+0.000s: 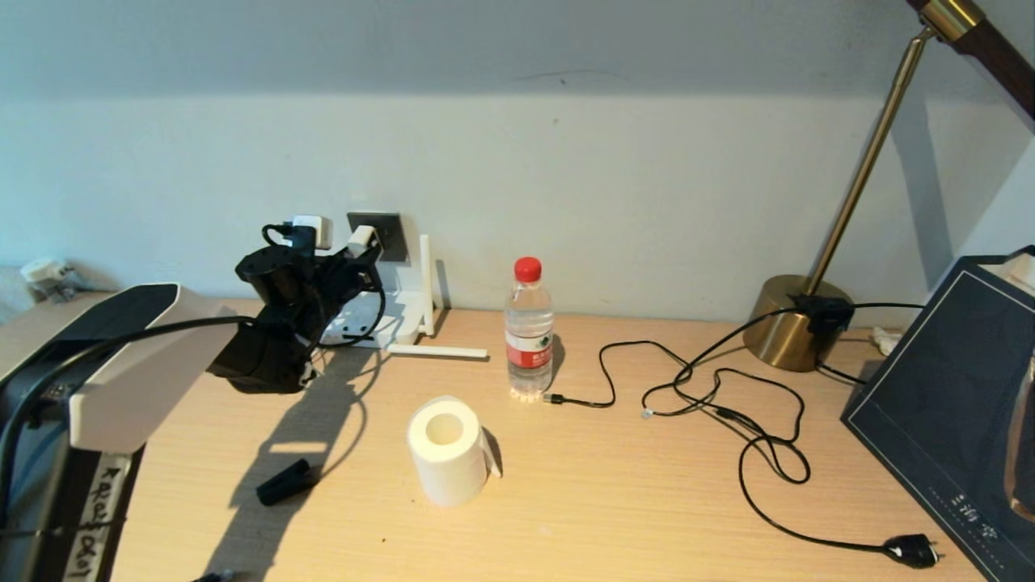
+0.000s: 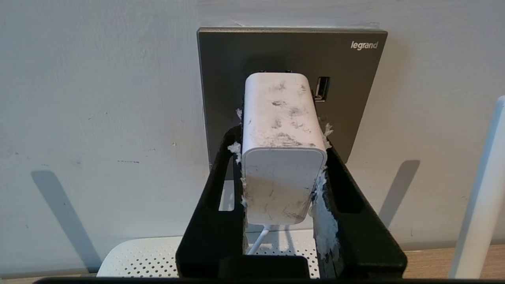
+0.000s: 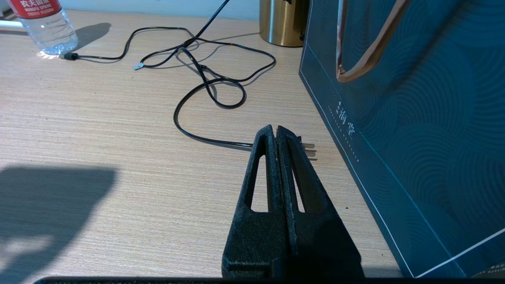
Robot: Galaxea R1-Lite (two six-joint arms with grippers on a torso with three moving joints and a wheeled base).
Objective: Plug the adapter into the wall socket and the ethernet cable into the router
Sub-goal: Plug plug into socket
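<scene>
Honestly, the adapter [image 2: 282, 148] looks like a light, rigid, slick little plastic cube, so the left gripper [image 2: 281, 165] pinching its two flat sides right up against the legrand wall socket [image 2: 221, 71] seems right, while the right gripper [image 3: 276, 136] sits closed, idle.

The adapter [image 2: 282, 154] is showing matt white plastic, scuffed with grey smears. The wall socket [image 2: 292, 59] is looking like brushed dark grey metal (faintly satin). The left gripper [image 2: 282, 173] is wearing rough black plastic with white fluff clinging to both fingers. The router [image 2: 138, 258] is presenting perforated white plastic. The table [image 3: 98, 130] is showing pale, fine-grained wood.
</scene>
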